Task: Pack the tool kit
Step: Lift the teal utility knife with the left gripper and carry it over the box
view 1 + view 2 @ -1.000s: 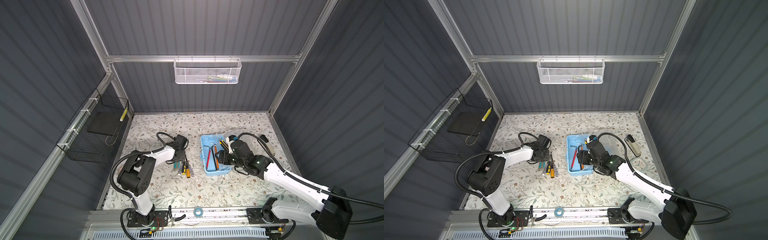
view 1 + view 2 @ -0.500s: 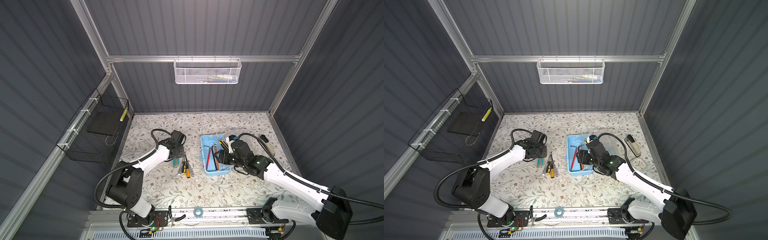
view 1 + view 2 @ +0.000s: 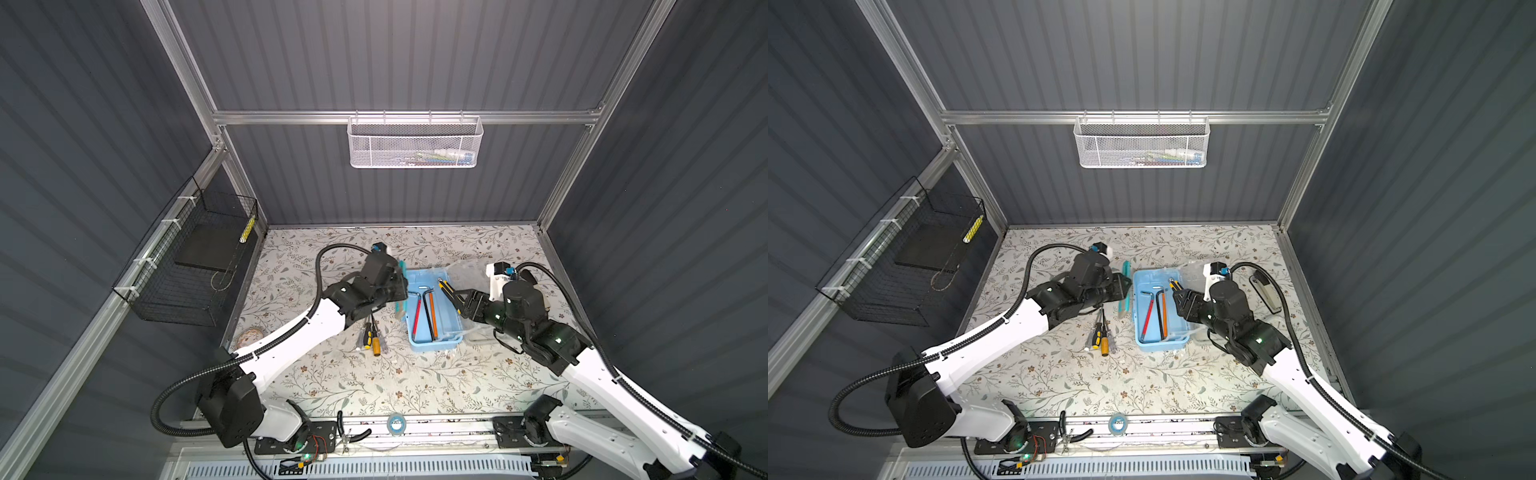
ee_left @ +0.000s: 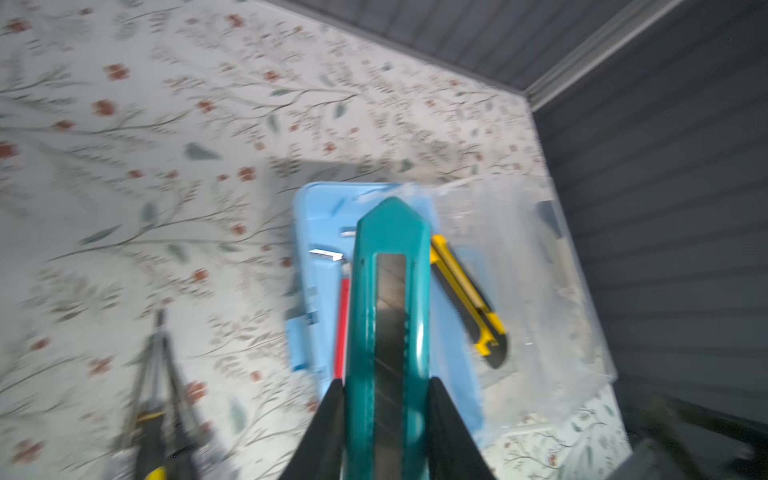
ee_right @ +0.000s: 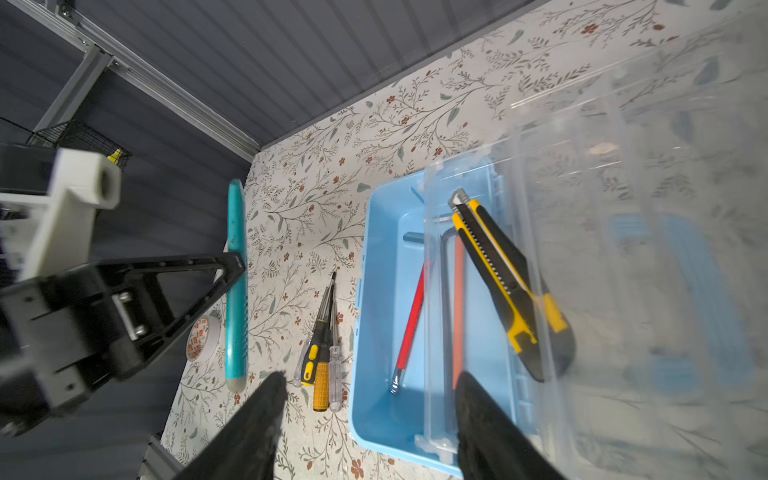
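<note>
Left hand point(image 4: 385, 381) has swung off the screwdrivers point(image 3: 372, 336) to the tool kit point(image 5: 376, 332), clamped on the teal utility knife point(image 4: 388, 257). Kit sits open on the table point(image 3: 374, 386). Right hand point(image 5: 370, 376) is half open, empty, by the clear lid point(image 5: 623, 208). Clear the wall, then lay the knife flat beside the hex keys point(image 3: 424, 311).

White links point(image 3: 299, 332) meet black joints point(image 3: 232, 407), with ribbed black cables point(image 3: 317, 274) and tapered black fingers point(image 4: 328, 419).
</note>
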`<state>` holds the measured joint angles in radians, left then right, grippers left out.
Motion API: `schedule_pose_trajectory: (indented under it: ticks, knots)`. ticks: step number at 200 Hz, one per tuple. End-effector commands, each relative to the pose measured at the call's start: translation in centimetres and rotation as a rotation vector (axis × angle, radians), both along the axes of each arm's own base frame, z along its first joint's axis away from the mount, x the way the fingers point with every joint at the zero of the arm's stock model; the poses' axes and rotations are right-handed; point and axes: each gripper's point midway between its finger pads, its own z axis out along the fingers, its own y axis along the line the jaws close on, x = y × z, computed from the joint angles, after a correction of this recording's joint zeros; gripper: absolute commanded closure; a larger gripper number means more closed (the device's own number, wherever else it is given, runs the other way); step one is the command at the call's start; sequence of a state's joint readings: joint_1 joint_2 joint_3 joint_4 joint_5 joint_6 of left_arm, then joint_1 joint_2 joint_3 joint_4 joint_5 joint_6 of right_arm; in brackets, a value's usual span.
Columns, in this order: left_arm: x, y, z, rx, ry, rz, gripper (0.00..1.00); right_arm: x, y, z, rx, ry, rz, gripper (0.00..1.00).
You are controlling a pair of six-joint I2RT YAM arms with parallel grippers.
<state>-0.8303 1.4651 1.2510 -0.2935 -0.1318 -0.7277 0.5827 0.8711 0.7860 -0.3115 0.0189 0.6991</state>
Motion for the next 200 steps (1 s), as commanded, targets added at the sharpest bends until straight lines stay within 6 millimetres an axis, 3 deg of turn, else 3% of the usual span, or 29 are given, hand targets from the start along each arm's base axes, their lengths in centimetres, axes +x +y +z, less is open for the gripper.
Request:
schedule_pose_trajectory:
  ticks: [1,24,64,124,135,189,200]
  knots:
    - [1.7,-3.6,1.2,-0.085,-0.046,0.029,1.00,-0.7,-1.6,-0.3,-0.070,0.015,-0.017,0.35]
    - [2.1,-7.0,0.4,-0.131,-0.034,0.003,1.00,-1.3,-2.3,0.0,-0.066,0.006,-0.029,0.35]
    - [2.5,-9.6,-1.7,-0.176,-0.012,0.007,1.00,-2.2,-3.2,-0.2,-0.054,-0.002,-0.043,0.35]
    - [2.8,-11.6,-6.3,-0.136,0.059,-0.003,1.00,-3.0,-3.4,-1.5,-0.044,0.021,-0.037,0.35]
    - [3.1,-12.5,-5.1,-0.163,0.043,-0.013,1.00,-3.1,-3.4,-1.8,-0.045,0.027,-0.036,0.35]
    - [2.8,-14.3,-7.9,-0.141,0.088,-0.040,1.00,-3.4,-3.2,-3.0,-0.045,0.053,-0.022,0.34]
    - [2.8,-14.3,-7.9,-0.135,0.088,-0.040,0.85,-3.4,-3.3,-3.0,-0.049,0.053,-0.024,0.33]
